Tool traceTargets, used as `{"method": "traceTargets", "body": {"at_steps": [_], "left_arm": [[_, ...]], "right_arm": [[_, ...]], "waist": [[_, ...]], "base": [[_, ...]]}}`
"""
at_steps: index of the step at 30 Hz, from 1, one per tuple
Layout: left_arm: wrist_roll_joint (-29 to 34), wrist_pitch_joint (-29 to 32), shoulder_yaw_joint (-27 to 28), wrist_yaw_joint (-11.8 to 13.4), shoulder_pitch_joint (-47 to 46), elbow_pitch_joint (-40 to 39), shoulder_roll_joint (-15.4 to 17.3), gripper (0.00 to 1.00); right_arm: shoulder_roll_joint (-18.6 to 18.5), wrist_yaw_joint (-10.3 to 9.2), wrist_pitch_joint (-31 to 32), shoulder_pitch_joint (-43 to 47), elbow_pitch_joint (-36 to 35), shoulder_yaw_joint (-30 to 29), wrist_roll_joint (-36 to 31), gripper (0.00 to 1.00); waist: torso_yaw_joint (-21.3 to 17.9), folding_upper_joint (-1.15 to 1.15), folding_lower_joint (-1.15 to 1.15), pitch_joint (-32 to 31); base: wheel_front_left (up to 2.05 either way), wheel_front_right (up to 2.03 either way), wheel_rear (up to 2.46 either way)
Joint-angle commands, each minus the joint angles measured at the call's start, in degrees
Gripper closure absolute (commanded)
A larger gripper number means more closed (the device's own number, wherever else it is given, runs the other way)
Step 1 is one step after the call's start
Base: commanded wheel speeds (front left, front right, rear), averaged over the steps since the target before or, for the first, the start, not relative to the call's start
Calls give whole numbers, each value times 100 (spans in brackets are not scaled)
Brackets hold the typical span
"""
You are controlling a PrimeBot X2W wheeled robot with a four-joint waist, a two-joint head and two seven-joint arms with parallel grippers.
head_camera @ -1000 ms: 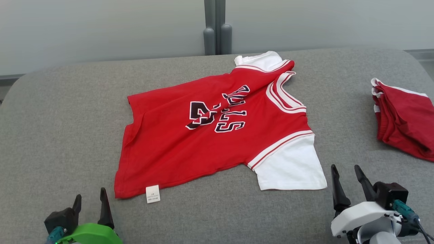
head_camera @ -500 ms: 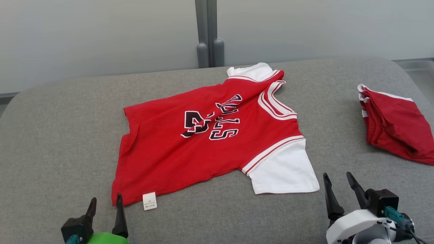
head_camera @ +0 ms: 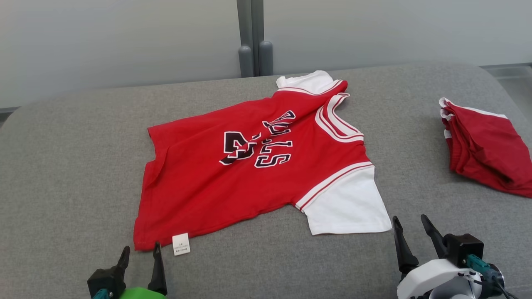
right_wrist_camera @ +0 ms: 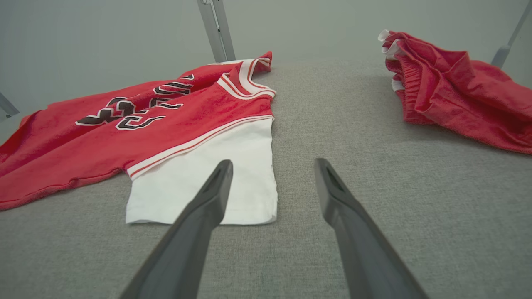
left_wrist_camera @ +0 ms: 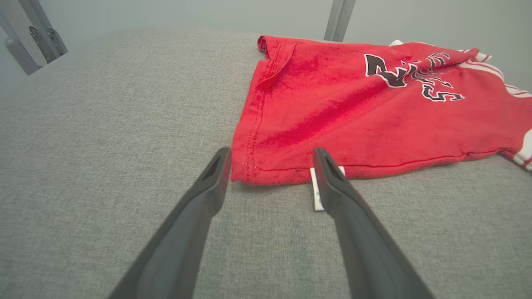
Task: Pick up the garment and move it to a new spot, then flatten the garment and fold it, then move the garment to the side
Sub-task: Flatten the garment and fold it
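A red jersey (head_camera: pixel 249 166) with white sleeves and dark lettering lies spread, a little rumpled, across the grey cushion (head_camera: pixel 62 166). Its near white sleeve (head_camera: pixel 347 205) points toward me, and a small white label (head_camera: pixel 181 243) sticks out of the near hem. My left gripper (head_camera: pixel 140 253) stands open just short of the hem's near corner (left_wrist_camera: pixel 245 172), not touching it. My right gripper (head_camera: pixel 409 224) is open too, beside the sleeve's outer corner (right_wrist_camera: pixel 266 211), with nothing between its fingers.
A second red garment (head_camera: pixel 484 147), bunched, lies at the cushion's right end. A grey post (head_camera: pixel 251 37) rises behind the cushion against a pale wall. Bare cushion stretches left of the jersey and between the two garments.
My left gripper has moved right, up to the jersey's hem corner. The right gripper has drifted slightly left. The camera has shifted, and the jersey lies as before.
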Motion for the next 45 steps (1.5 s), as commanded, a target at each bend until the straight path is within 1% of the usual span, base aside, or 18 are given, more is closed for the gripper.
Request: {"method": "traceTargets", "body": {"at_steps": [1, 6, 7, 9, 13, 21, 31, 45], "left_arm": [[13, 0, -59, 18, -144, 42, 26, 0], [-109, 0, -44, 86, -483, 171, 27, 0], [-140, 0, -18, 132, -535, 197, 27, 0], [-201, 0, 29, 208, -639, 261, 28, 0], [-277, 0, 85, 267, -787, 443, 28, 0], [-395, 0, 42, 185, -907, 669, 27, 0], [-356, 0, 35, 198, -1004, 623, 28, 0], [-347, 0, -35, 134, -1020, 628, 27, 0]], "right_arm": [[-16, -3, -15, -74, 53, 12, 15, 0], [-18, -3, -15, -378, 58, 134, 40, 0], [-19, -3, -15, -405, 81, 146, 18, 0], [-16, -3, -15, -499, 116, 165, -29, 0], [-16, -3, -15, -603, 205, 199, -133, 0], [-16, -3, -15, -689, 437, 217, -233, 0], [-16, -3, -15, -750, 614, 176, -279, 0], [-17, -3, -15, -882, 823, 144, -183, 0]], "waist": [[-8, 0, 0, 156], [-14, 0, 0, 641], [-7, 0, 0, 707], [-3, 0, 0, 820], [-2, 0, 0, 952], [49, 0, 0, 1082], [127, 0, 0, 1228], [179, 0, 0, 1273]], "base": [[0, 0, 0], [0, 0, 0], [0, 0, 0], [0, 0, 0], [0, 0, 0], [0, 0, 0], [0, 0, 0], [0, 0, 0]]}}
